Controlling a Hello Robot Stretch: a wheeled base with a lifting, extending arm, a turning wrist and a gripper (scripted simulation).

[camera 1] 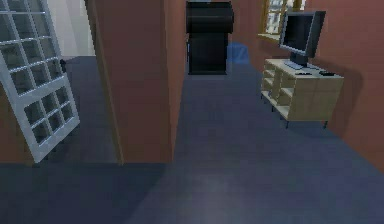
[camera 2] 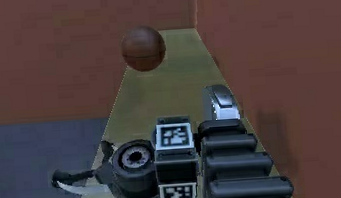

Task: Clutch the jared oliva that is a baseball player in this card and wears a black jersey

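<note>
Forward view: blue floor point(camera 1: 240, 150) runs between red-brown walls point(camera 1: 140, 70). A white glazed door point(camera 1: 35, 80) stands ajar at the left. A dark cabinet point(camera 1: 209, 40) stands at the passage's far end. At the right, a pale open-shelved stand point(camera 1: 305, 95) carries a television point(camera 1: 300, 35).

Arm side view: a long tan surface point(camera 2: 168, 97) runs along a red-brown wall. The arm point(camera 2: 238, 167) reaches over its near end. A brown ball point(camera 2: 143, 48) sits farther along. The gripper point(camera 2: 69, 181) points towards the view's left, near the surface's edge. Whether it holds anything cannot be told. A small grey rounded item point(camera 2: 222, 103) lies just beyond the arm's end. Where the card lies cannot be told.
</note>
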